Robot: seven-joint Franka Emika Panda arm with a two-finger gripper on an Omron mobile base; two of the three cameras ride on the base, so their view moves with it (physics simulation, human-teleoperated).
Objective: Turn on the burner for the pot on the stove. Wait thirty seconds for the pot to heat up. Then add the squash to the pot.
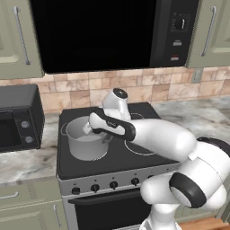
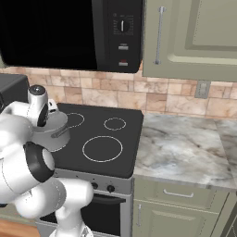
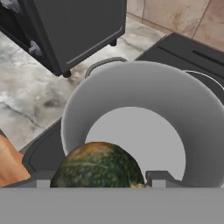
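Note:
The grey steel pot (image 1: 87, 140) stands on the left half of the black glass stove (image 1: 134, 161), and the burner is hidden beneath it. My gripper (image 1: 86, 130) hangs just over the pot's open mouth, shut on the dark green squash (image 3: 98, 165). In the hand view the squash sits between the two finger tips, at the near rim of the pot (image 3: 144, 85), whose inside is bare. The pot (image 2: 53, 133) also shows beside my arm in the right base view. A row of black knobs (image 1: 113, 184) runs along the silver front panel.
A black toaster oven (image 1: 18, 121) stands on the marble counter left of the stove, close to the pot. A large white ring (image 2: 102, 148) and a small white ring (image 2: 115, 123) mark the stove's right half. A microwave (image 1: 99, 31) hangs overhead. Marble counter (image 2: 185, 148) stretches right.

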